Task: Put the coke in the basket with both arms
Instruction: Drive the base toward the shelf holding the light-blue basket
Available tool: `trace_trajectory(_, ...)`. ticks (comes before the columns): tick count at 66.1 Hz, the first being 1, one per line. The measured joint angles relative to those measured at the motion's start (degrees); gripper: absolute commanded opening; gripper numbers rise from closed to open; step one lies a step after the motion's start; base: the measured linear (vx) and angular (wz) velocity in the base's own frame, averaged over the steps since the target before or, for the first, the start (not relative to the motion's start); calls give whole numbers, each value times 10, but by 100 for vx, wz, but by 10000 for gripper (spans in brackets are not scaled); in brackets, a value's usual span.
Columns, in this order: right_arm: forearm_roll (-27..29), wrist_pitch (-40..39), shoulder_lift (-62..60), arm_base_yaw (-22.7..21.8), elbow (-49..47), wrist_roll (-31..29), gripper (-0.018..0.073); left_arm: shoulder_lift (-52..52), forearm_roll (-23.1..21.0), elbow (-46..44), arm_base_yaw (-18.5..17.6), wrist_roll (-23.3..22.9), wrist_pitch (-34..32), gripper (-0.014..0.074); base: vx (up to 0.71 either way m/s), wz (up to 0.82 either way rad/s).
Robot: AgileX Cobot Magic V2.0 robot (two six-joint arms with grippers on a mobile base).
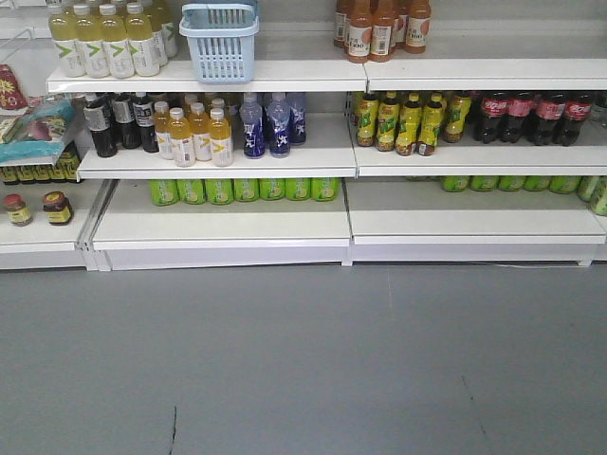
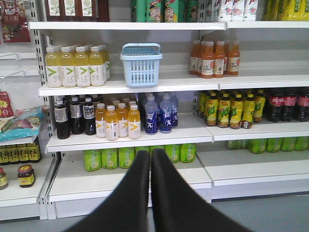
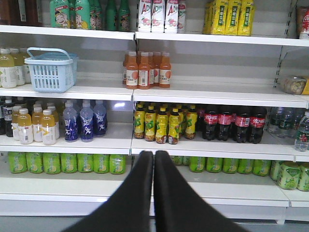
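Several coke bottles (image 1: 520, 116) with red caps and red wraps stand in a row at the right of the middle shelf; they also show in the right wrist view (image 3: 234, 124) and the left wrist view (image 2: 288, 104). The light blue basket (image 1: 220, 41) stands on the upper shelf, also in the left wrist view (image 2: 141, 64) and the right wrist view (image 3: 50, 69). My left gripper (image 2: 150, 153) is shut and empty, well short of the shelves. My right gripper (image 3: 154, 154) is shut and empty, also back from the shelves. Neither arm shows in the front view.
Yellow drink bottles (image 1: 106, 40) stand left of the basket, orange drink bottles (image 1: 381, 27) to its right. The middle shelf holds dark, orange-yellow and blue bottles (image 1: 266, 123) and yellow-green bottles (image 1: 408, 121) beside the coke. Green cans line the back of the low shelf. Grey floor (image 1: 303, 360) lies in front.
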Motion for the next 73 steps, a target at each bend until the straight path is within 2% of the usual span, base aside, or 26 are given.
trace_trajectory(73, 0, 0, 0, 0, 0, 0, -5, 0, 0, 0, 0, 0, 0, -7, 0, 1)
